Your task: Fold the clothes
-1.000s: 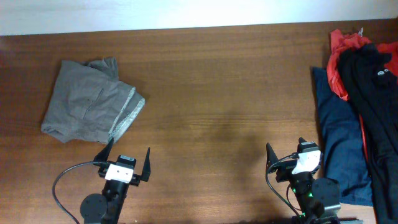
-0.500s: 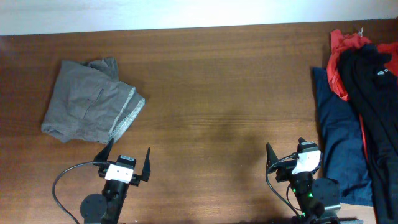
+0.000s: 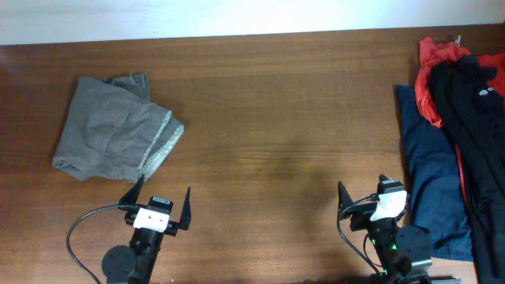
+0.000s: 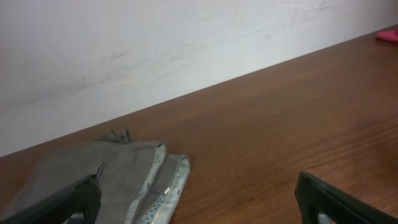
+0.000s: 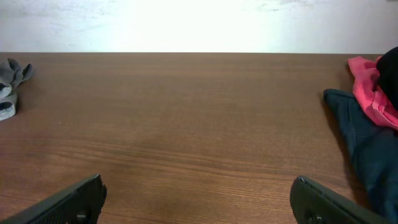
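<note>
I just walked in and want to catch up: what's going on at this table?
Nothing is being handled right now. The left tool and right tool sit open and empty at the near edge. The grey-olive trousers lie bunched at far left, untouched. At the right, red and black garments lie over a navy cloth.

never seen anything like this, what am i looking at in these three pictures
A two-armed robot sits at a wooden table. One picture looks straight down from above; the other two come from a camera on each wrist, so the black shapes in their bottom corners are that hand's own fingers. The left hand and right hand are open and hold nothing. At the left lie crumpled grey-olive trousers; a red garment, a black garment and a navy cloth are heaped at the right.
</note>
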Tool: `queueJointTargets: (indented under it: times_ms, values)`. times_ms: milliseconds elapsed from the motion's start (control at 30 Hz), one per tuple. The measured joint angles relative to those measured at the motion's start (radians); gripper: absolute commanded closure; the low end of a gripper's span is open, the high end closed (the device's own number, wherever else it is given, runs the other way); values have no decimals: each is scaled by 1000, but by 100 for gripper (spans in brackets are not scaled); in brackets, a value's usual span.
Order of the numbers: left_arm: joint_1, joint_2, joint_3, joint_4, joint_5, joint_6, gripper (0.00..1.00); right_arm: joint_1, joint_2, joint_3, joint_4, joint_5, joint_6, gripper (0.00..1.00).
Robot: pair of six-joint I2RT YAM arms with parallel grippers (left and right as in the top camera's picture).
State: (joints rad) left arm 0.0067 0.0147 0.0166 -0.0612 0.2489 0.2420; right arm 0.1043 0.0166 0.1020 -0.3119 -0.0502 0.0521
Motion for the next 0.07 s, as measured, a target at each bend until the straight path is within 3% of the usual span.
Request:
queueJointTargets:
  times_ms: [67]
  values:
    - [0,0,0,0,0,0,1,0,0,0,0,0,1,1]
